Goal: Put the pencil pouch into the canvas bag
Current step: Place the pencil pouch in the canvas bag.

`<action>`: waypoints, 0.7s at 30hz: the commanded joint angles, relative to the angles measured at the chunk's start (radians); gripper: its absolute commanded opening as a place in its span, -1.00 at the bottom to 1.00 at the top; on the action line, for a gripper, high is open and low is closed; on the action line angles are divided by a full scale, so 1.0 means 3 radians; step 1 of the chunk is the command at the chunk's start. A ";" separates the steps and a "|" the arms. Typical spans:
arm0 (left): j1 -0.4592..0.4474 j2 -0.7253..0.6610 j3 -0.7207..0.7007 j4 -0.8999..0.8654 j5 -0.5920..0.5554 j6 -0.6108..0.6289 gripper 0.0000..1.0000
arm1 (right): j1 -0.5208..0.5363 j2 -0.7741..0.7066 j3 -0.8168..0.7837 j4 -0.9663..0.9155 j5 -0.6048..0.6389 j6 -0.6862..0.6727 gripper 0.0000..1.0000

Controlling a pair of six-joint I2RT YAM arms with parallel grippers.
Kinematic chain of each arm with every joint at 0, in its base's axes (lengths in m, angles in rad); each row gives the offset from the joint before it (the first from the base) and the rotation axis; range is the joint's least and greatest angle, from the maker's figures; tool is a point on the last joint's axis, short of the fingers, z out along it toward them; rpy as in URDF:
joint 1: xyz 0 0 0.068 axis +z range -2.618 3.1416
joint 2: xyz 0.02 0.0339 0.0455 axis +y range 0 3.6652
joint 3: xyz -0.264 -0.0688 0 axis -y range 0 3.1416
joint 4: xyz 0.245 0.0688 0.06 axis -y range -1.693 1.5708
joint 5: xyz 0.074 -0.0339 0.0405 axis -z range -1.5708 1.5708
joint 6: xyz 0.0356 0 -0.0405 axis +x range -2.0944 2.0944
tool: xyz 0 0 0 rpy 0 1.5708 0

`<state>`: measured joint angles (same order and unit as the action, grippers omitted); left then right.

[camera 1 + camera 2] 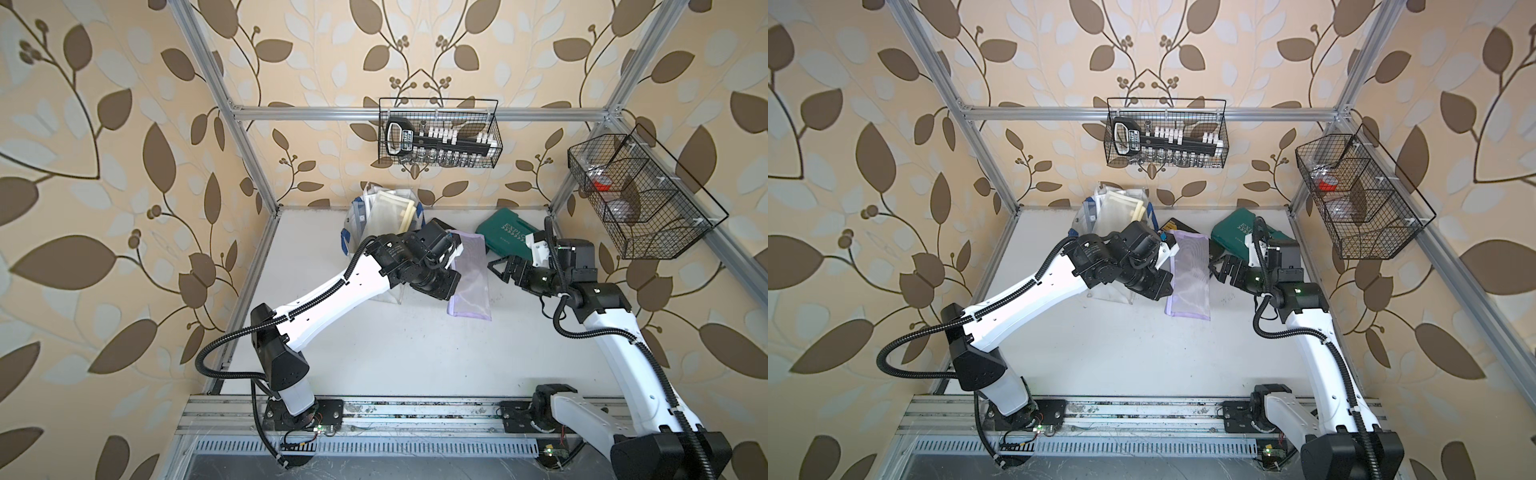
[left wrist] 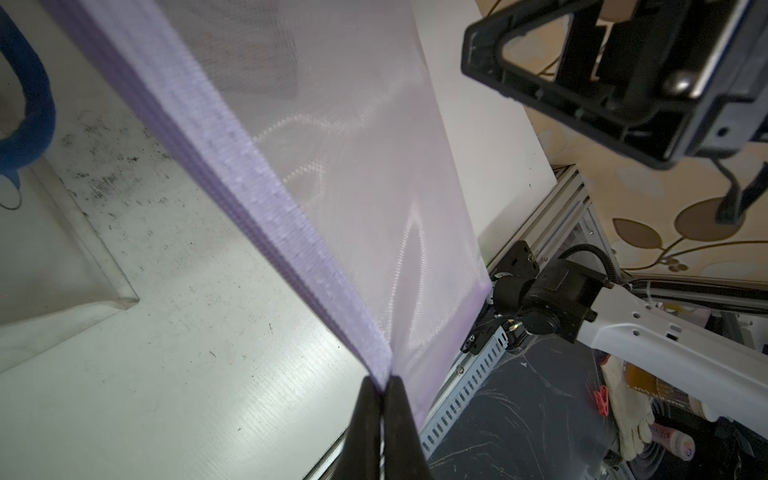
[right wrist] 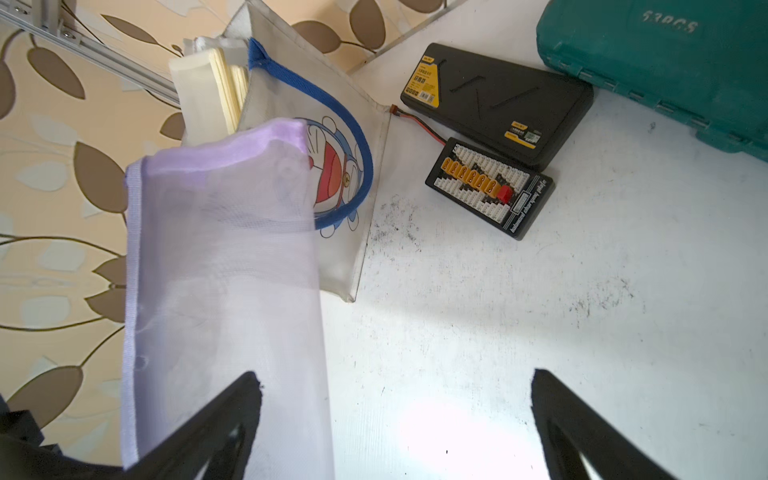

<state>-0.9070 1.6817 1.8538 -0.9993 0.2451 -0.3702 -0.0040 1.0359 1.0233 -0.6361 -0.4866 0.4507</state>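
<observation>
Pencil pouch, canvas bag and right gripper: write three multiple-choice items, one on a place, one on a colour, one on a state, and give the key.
1. Where on the table does the canvas bag stand?
A. at the back edge, by the wall
B. in the middle
C. at the front edge

2. What colour is the pencil pouch?
A. green
B. red
C. lilac

3. The right gripper is:
A. shut on the pencil pouch
B. open
C. shut on the canvas bag

Key:
1 A: both top views show it at the table's back edge.
2 C: its see-through mesh is lilac in every view.
3 B: its jaws stand wide apart in the right wrist view.
</observation>
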 commanded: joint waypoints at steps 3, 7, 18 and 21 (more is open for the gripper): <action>0.0280 -0.0185 0.0486 -0.0316 -0.0068 0.0158 -1.00 | -0.0046 0.0041 0.0189 -0.0108 -0.0063 -0.0045 0.99; 0.0604 -0.0266 0.0617 -0.0308 0.0045 0.0175 -1.00 | -0.0046 0.0048 0.0186 -0.0135 -0.0074 -0.0035 0.99; 0.1227 -0.0390 0.0846 -0.0162 0.0177 0.0214 -1.00 | -0.0050 0.0030 0.0382 -0.0311 -0.0072 -0.0071 0.99; 0.1393 -0.0375 0.0925 -0.0139 0.0180 0.0252 -1.00 | -0.0048 0.0018 0.0365 -0.0326 -0.0110 -0.0085 0.99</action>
<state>-0.5266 1.6024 2.0838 -1.0649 0.2798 -0.3283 -0.0154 1.0485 1.1084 -0.7036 -0.4984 0.4442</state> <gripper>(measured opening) 0.046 0.995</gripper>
